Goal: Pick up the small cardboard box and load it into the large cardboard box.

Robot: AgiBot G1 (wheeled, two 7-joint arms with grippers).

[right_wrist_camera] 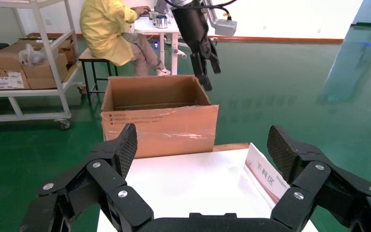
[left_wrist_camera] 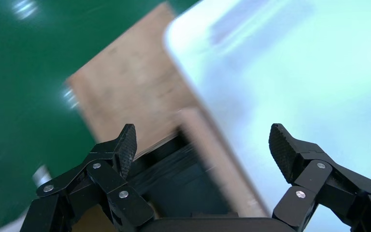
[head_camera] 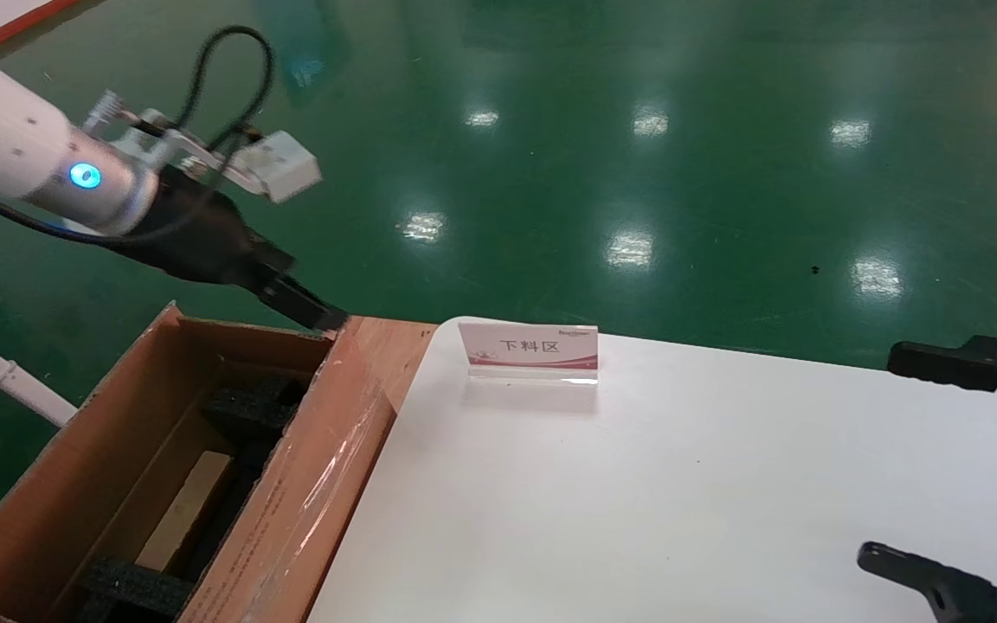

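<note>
The large cardboard box [head_camera: 74, 484] stands open left of the white table, with glossy tape on its near flap [head_camera: 325, 467] and black foam [head_camera: 252, 402] inside. The small cardboard box [head_camera: 185, 510] lies inside it between the foam blocks, showing a pale narrow side. My left gripper [head_camera: 317, 313] hovers over the carton's far corner, open and holding nothing; in the left wrist view, the left gripper [left_wrist_camera: 203, 140] frames the flap [left_wrist_camera: 125, 92] and foam. My right gripper [head_camera: 879, 454] stays open over the table's right edge. From the right wrist, the right gripper [right_wrist_camera: 203, 140] faces the carton [right_wrist_camera: 159, 128].
A white table [head_camera: 680, 484] carries a small standing sign [head_camera: 529, 348] near its far edge. A white pipe [head_camera: 5, 376] runs left of the carton. Beyond the carton sit a person in yellow [right_wrist_camera: 108, 29] and a shelf cart with boxes [right_wrist_camera: 24, 63].
</note>
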